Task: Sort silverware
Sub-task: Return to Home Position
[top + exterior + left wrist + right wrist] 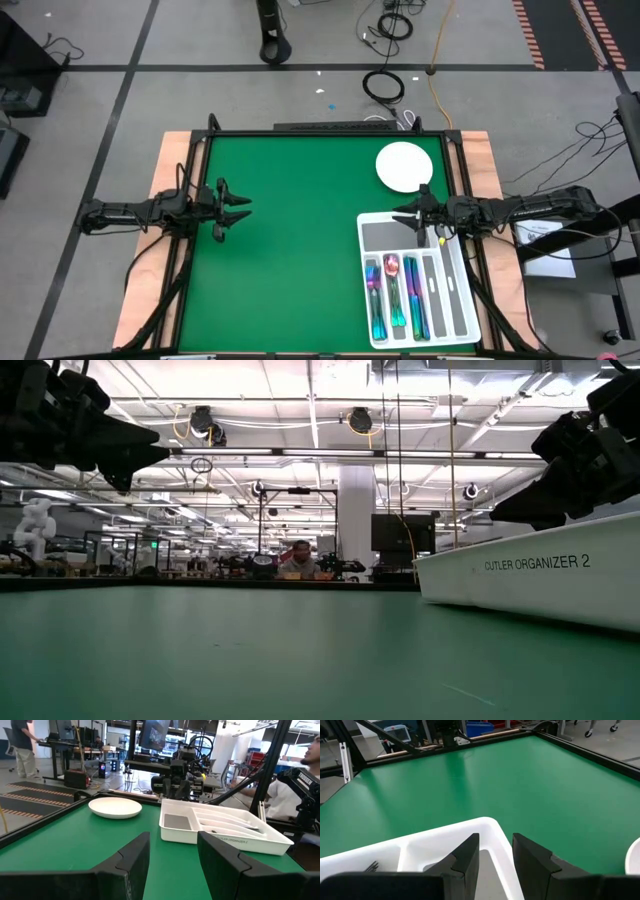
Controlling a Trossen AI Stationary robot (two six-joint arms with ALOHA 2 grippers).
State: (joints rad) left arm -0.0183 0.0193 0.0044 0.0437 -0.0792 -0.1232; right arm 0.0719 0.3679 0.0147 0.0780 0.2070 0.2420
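Nearest the overhead camera, in the high view, are the two arms. The left gripper [236, 206] hangs over the left side of the green table [290, 260], fingers apart and empty. The right gripper [408, 215] sits over the far end of the white tray [362, 250], fingers apart and empty. The silverware [393, 298] lies lengthwise in the three long tray compartments nearest the table's middle. A round white plate [404, 165] stands just beyond the tray. In the low view, the tray wall [530, 575] reads "CUTLER ORGANIZER 2", and both grippers hang clear above the table. In the left wrist view, the left fingers [130, 865] stand parted, with plate and tray well ahead. In the right wrist view, the right fingers [465, 860] stand parted above a tray corner, and fork tines [371, 866] show in one compartment.
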